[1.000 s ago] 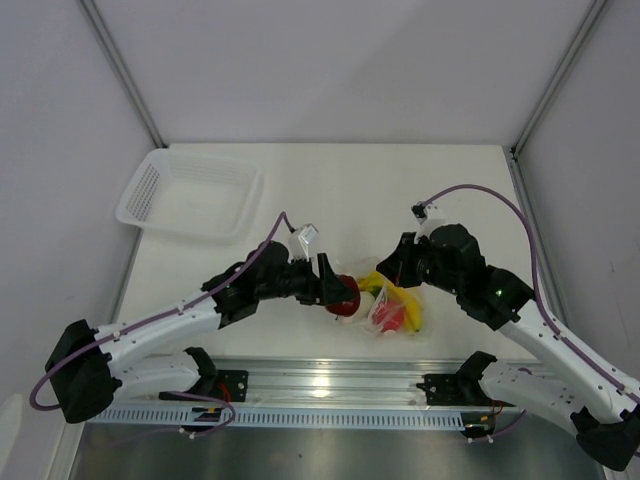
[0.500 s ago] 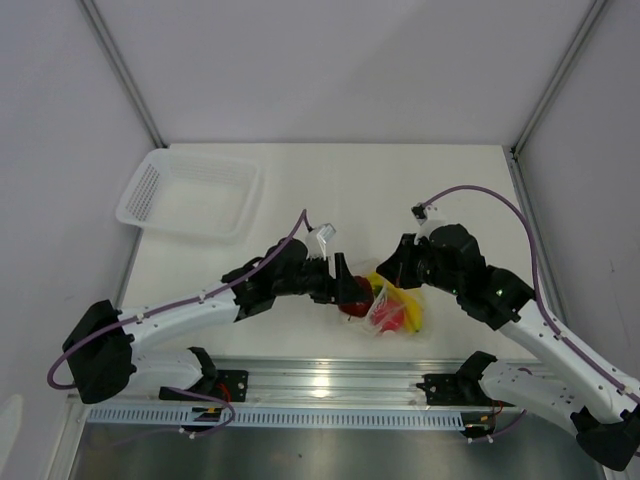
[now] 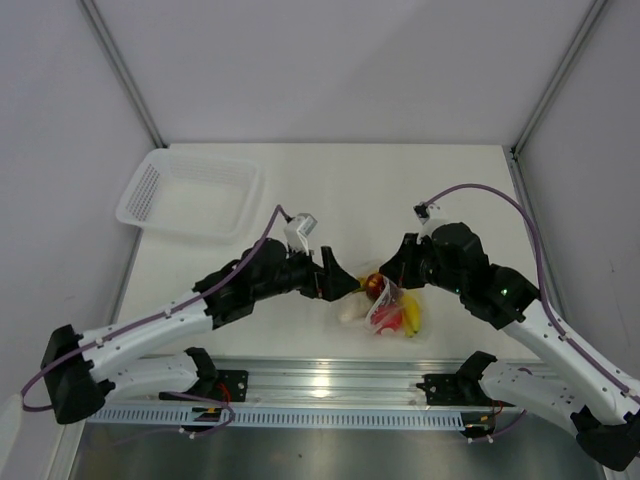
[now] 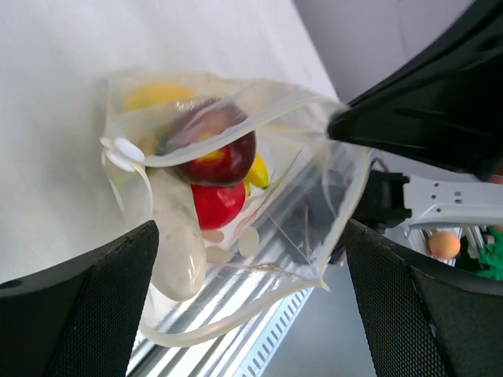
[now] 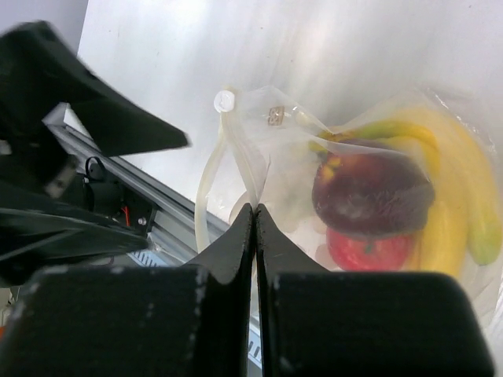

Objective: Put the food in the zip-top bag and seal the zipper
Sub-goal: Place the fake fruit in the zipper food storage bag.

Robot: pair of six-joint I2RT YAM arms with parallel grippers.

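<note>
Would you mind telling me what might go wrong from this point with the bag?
The bag gapes open and the radish lies right at its mouth, so it may roll out. Only the right gripper pinches one edge, and the left gripper is open; a tug might spill everything.

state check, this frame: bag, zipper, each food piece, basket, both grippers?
zip-top bag: mouth gaping, lip pinched by right gripper
zipper: unsealed
dark fruit: inside bag
red apple: inside bag, against dark fruit
banana bunch: inside bag
white radish: at bag mouth, fully inside or not unclear
left gripper: open, holding nothing
right gripper: shut on bag lip
mesh basket: upright, far left
</note>
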